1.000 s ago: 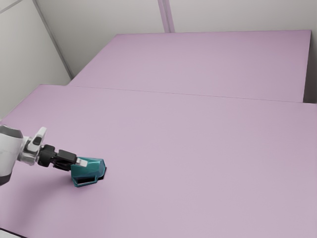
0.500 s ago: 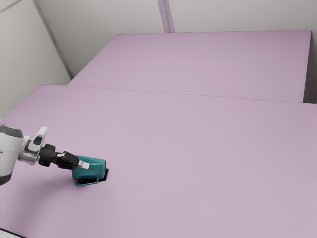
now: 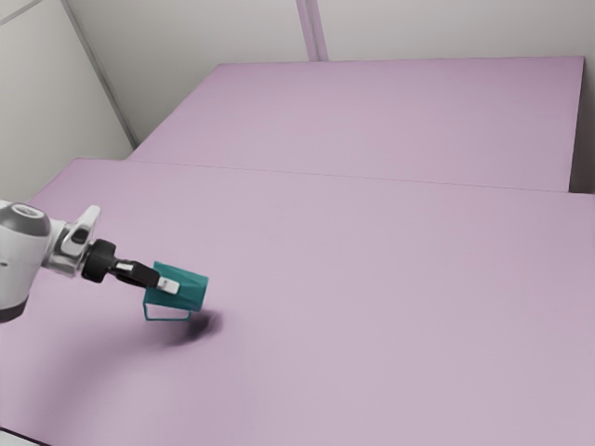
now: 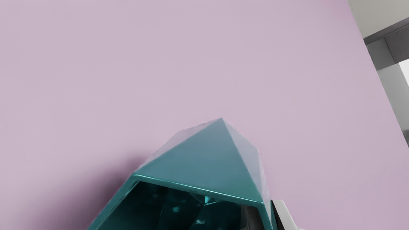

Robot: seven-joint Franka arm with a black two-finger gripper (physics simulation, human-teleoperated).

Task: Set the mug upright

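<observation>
Pale walls [image 3: 446,28] stand behind the table [image 3: 372,307], with a purple strip [image 3: 313,28] running up the back one. The table is pink, and a second pink top [image 3: 390,121] lies beyond it, past a thin seam.

The gripper [image 3: 168,285] is low over the table, toward the exterior view's left. It is closed down to the thickness of the mug's side, which it pinches near the mouth: in the wrist view one finger [image 4: 252,218] is inside the mug [image 3: 191,290] and the other [image 4: 282,214] is outside, with the side caught between them.

The mug is teal and faceted, and it is held off the table. It is not upright: it lies over on its side in the grip, its mouth toward the gripper and its base pointing away toward the exterior view's right, a little lower than the mouth. The handle [image 3: 167,320] hangs on the underside. In the wrist view the rim [image 4: 198,189] has straight edges and sharp corners, and the hollow behind it is dark, with a few bright teal glints.

A soft shadow [image 3: 202,323] falls on the table below the mug, apart from it, near the base end. The arm [image 3: 19,265], white with grey bands, reaches in from the exterior view's left, and its black hand slopes down toward the mug. Past the table's edge, the wrist view shows some grey shapes [image 4: 396,44] that I cannot identify.
</observation>
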